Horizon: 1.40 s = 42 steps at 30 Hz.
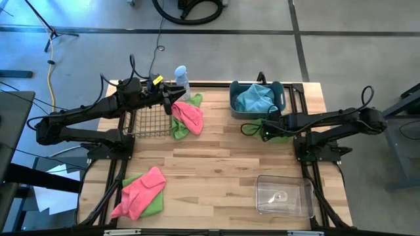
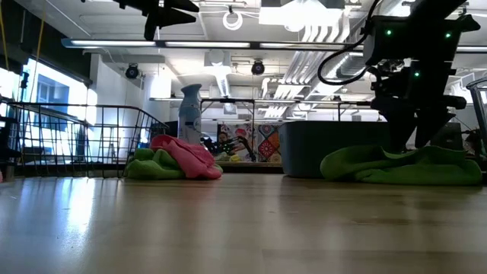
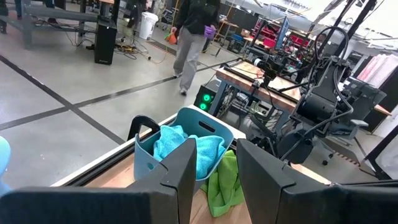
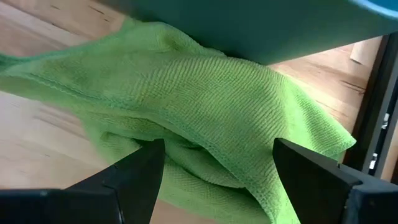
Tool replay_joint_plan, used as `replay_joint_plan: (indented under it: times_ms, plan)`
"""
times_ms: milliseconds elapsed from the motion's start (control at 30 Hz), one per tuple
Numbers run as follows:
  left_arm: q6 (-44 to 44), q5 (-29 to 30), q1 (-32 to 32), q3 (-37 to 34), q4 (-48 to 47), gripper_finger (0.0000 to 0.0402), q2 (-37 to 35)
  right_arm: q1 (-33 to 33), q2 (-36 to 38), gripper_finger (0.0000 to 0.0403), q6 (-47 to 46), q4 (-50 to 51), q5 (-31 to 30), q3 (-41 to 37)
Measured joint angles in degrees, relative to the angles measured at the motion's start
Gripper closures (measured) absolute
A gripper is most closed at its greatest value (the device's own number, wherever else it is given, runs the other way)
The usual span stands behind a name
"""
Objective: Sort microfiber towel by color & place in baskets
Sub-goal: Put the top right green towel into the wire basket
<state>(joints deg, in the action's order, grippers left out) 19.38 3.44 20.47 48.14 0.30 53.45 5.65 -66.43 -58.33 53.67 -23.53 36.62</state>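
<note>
My right gripper (image 4: 214, 155) is open and low over a lime green towel (image 4: 205, 93) that lies crumpled on the table against the grey-blue tub (image 1: 233, 98). The tub holds teal towels (image 1: 254, 98). My left gripper (image 3: 214, 149) is open, empty and raised, above a pink towel (image 1: 189, 117) that lies on another green towel (image 1: 178, 128) beside the black wire basket (image 1: 146, 118). Another pink towel (image 1: 141, 190) rests on a green one (image 1: 152, 204) at the near left corner. The clear box (image 1: 283, 195) stands near right. My right gripper comes at the green towel from above, pointing down, its open fingers (image 4: 143, 168) standing on either side of a raised fold (image 4: 211, 165) at the cloth's middle. In the low view the fingertips (image 2: 415, 144) reach the cloth's top; whether they touch it I cannot tell.
A white-and-blue spray bottle (image 1: 181, 77) stands at the far edge between basket and tub. Bare wood stretches across the table's middle (image 1: 223, 164). A person walks in the room beyond the table in the left wrist view.
</note>
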Motion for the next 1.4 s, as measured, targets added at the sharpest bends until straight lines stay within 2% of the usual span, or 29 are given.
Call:
replay_joint_plan:
  times_ms: [200, 933, 1033, 1133, 1267, 1400]
  plan:
    - [0.0, 0.0, 0.0, 0.0, 0.0, 0.0298, 0.0, 0.1, -0.9, 0.0107, 1.7, -0.2, 0.0, 0.0]
    - [0.0, -0.1, 0.0, 0.0, 0.0, 0.0298, 0.0, 0.1, -16.8, 0.0114, 7.2, -7.4, 7.6, 0.3]
    - [0.0, -0.1, 0.0, 0.0, 0.0, 0.0298, 0.0, 0.0, -17.0, 0.0141, 7.2, -7.4, 8.1, 0.3]
    - [0.0, -0.1, 0.0, 0.0, 0.0, 0.0298, 0.0, 0.0, -16.7, 0.0186, 7.7, -7.6, 8.9, 0.2]
    - [0.0, -0.1, 0.0, 0.0, 0.0, 0.0298, 0.0, 0.0, -16.6, 0.0271, 10.6, -7.3, 11.0, 0.2]
    - [0.0, -0.1, 0.0, 0.0, 0.0, 0.0298, 0.0, -0.1, -16.7, 0.0373, 13.1, -7.1, 12.7, 0.1]
